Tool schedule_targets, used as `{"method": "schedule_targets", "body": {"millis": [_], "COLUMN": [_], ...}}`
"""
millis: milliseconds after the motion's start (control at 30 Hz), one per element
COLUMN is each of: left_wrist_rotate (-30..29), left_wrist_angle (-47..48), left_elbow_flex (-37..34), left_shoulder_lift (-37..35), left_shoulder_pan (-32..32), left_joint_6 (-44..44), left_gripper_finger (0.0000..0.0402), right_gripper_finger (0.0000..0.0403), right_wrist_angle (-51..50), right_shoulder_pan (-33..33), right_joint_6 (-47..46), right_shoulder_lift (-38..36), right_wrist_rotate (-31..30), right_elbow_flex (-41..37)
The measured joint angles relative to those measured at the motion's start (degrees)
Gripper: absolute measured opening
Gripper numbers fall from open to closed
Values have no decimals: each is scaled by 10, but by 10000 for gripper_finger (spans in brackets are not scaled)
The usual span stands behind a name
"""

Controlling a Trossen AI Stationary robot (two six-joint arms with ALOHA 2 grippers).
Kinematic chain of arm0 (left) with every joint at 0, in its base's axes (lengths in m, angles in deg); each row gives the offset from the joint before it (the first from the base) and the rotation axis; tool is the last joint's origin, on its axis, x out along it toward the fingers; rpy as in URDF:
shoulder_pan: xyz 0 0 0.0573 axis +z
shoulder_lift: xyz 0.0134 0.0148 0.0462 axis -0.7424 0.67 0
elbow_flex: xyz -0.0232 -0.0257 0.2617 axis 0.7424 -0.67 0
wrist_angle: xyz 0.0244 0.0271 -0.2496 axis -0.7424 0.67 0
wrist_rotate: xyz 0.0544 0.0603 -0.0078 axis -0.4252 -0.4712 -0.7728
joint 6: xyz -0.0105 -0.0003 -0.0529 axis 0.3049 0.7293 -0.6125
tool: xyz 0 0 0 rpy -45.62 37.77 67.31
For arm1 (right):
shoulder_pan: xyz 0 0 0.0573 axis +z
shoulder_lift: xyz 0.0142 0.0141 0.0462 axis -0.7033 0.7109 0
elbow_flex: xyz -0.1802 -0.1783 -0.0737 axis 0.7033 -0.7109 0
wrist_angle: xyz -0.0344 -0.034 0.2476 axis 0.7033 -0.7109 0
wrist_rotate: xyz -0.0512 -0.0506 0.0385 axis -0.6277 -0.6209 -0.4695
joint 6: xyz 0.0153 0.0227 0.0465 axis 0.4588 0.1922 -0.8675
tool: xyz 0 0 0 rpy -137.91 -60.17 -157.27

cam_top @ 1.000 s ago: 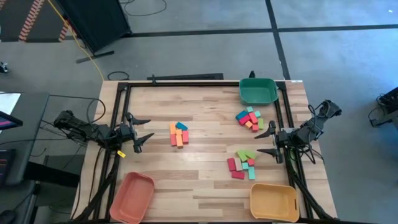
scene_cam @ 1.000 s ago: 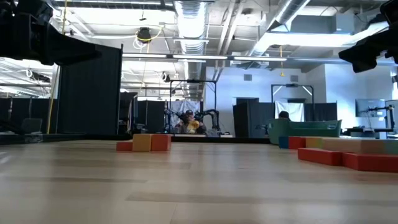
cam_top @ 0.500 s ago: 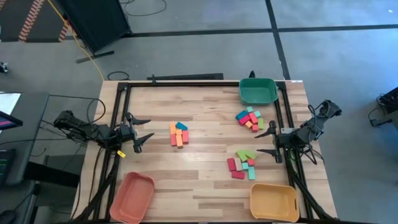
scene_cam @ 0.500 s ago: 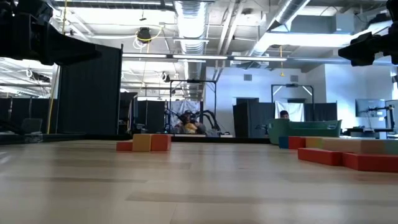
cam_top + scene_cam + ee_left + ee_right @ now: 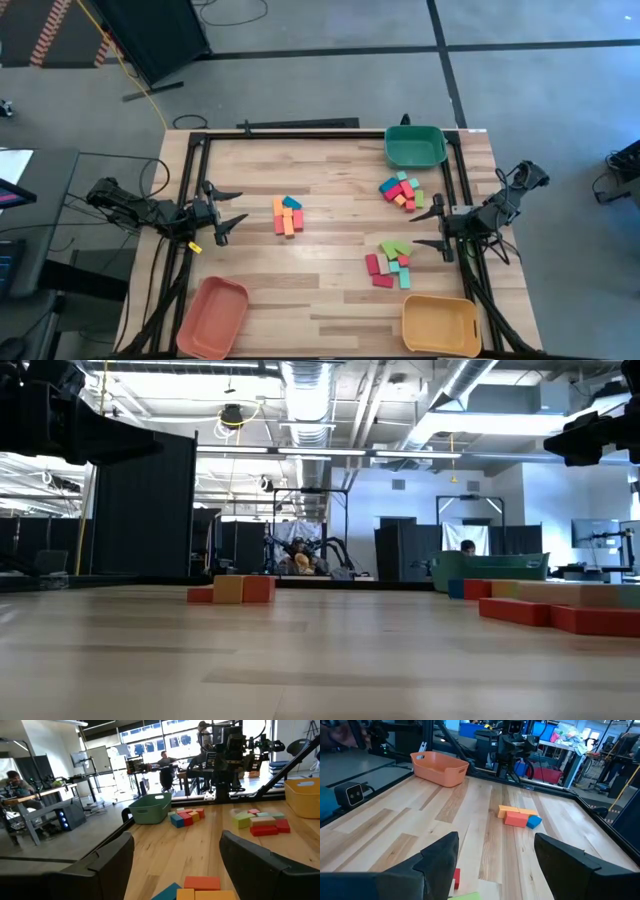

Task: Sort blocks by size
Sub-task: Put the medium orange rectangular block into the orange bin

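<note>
The blocks lie in three clusters on the wooden table: a small one (image 5: 287, 215) in the middle, one (image 5: 402, 190) near the green tray, and one (image 5: 390, 264) at the right near side. My left gripper (image 5: 226, 209) is open and empty at the table's left edge, pointing toward the middle cluster (image 5: 197, 887). My right gripper (image 5: 432, 229) is open and empty at the right edge, between the two right clusters. In the right wrist view the middle cluster (image 5: 519, 816) lies farther off, and a red block (image 5: 456, 878) lies near the gripper.
A green tray (image 5: 415, 146) stands at the far right corner, a yellow tray (image 5: 440, 324) at the near right, a salmon tray (image 5: 212, 316) at the near left. Bare wood lies between the clusters. People and desks show in the room behind.
</note>
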Motion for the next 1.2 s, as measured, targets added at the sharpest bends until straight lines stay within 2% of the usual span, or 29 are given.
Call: {"method": "schedule_targets", "body": {"millis": [567,800,1000,1200], "left_wrist_rotate": [0,2,2,-19], "left_wrist_angle": [-22,-65,-117,-122], "left_elbow_flex": [0,0,2,23], "left_shoulder_lift": [0,0,0,0], "left_shoulder_pan": [1,1,1,1], "left_joint_6": [-1,-76,-49,-32], "left_gripper_finger": [279,279,279,279], "right_gripper_finger": [291,291,291,291], "right_wrist_angle": [0,0,0,0], "right_shoulder_pan": [0,0,0,0], "right_joint_6": [-4,-20,-20,-20], "right_shoulder_lift": [0,0,0,0], "right_wrist_rotate": [-1,-1,-1,-1], "right_elbow_flex": [0,0,0,0]}}
